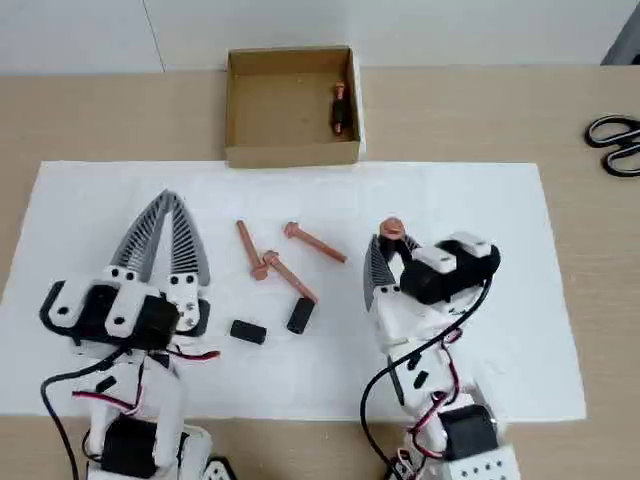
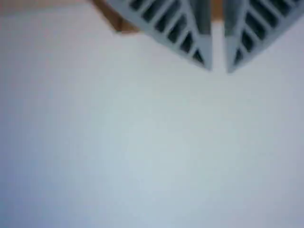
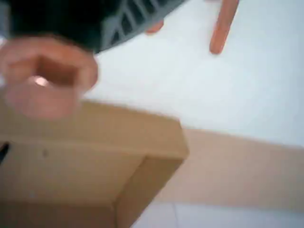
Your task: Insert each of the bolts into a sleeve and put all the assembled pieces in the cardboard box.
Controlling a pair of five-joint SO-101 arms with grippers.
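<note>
Left claw (image 1: 170, 198) sits over the near-left part of the white sheet (image 1: 480, 200). We see its tips almost together in the left wrist view (image 2: 218, 66), clenched on nothing. Right claw (image 1: 388, 250) is over the sheet right of centre, grasping a held bolt (image 1: 392, 228) with its head poking out. We can't tell if a sleeve is on it. Loose bolts (image 1: 290, 275), three of them, lie mid-sheet, with two black sleeves (image 1: 300, 315) just nearer. The cardboard box (image 1: 290, 155) is at the middle of the worktop's (image 1: 100, 110) far edge, with one assembled piece (image 1: 339, 108) by its right wall. Scissors (image 1: 615, 145) lie at the right edge.
</note>
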